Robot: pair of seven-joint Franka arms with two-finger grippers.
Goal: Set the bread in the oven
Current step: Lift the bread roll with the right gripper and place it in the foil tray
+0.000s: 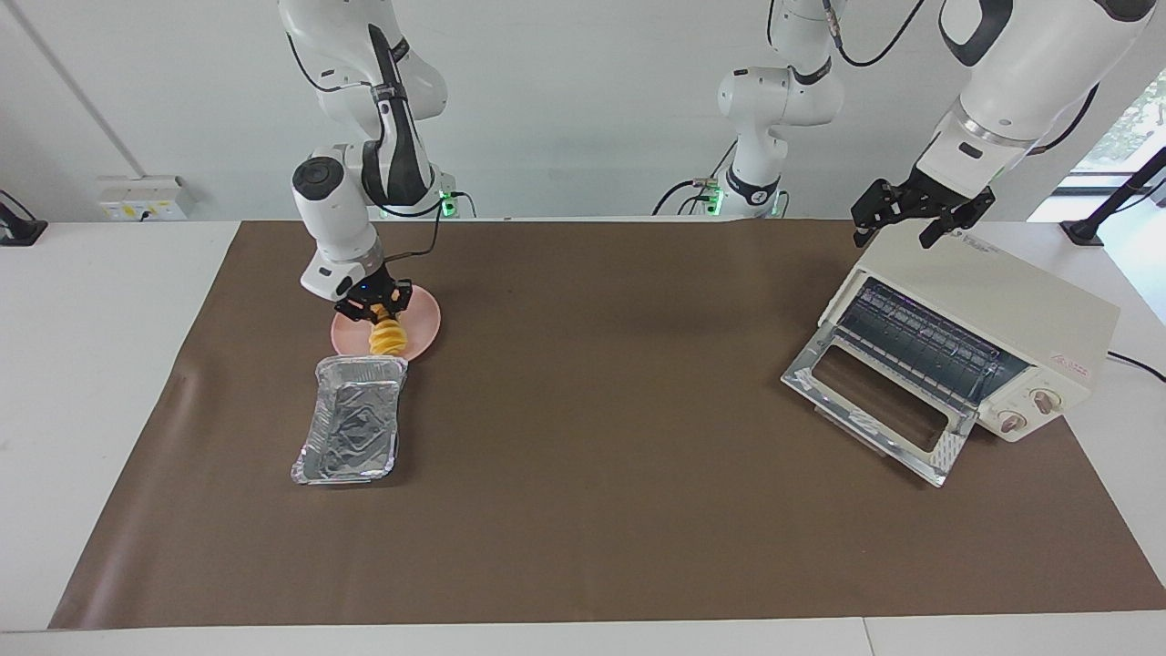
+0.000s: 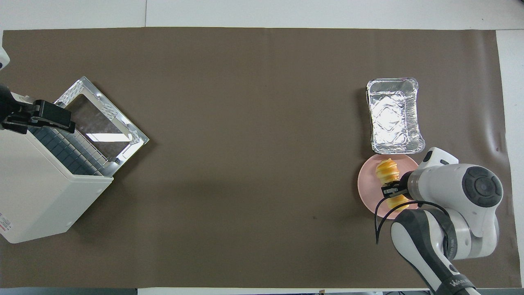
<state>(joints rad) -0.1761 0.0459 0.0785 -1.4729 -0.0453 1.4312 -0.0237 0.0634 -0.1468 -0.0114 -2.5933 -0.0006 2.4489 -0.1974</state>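
Observation:
The bread [image 1: 388,340] [image 2: 386,169], a ridged golden loaf, lies on a round pink plate [image 1: 427,318] [image 2: 365,184] toward the right arm's end of the table. My right gripper [image 1: 375,310] [image 2: 394,191] is down on the loaf's half nearer the robots, its fingers shut on it. The loaf still rests on the plate. The cream-white oven [image 1: 1007,301] [image 2: 37,196] stands at the left arm's end with its glass door [image 1: 874,407] [image 2: 100,123] dropped open and the rack showing. My left gripper [image 1: 920,215] [image 2: 39,117] hangs open over the oven's top edge.
A crinkled silver foil tray [image 1: 351,428] [image 2: 394,115] lies against the plate, farther from the robots. A brown mat [image 1: 592,437] covers the table between the plate and the oven.

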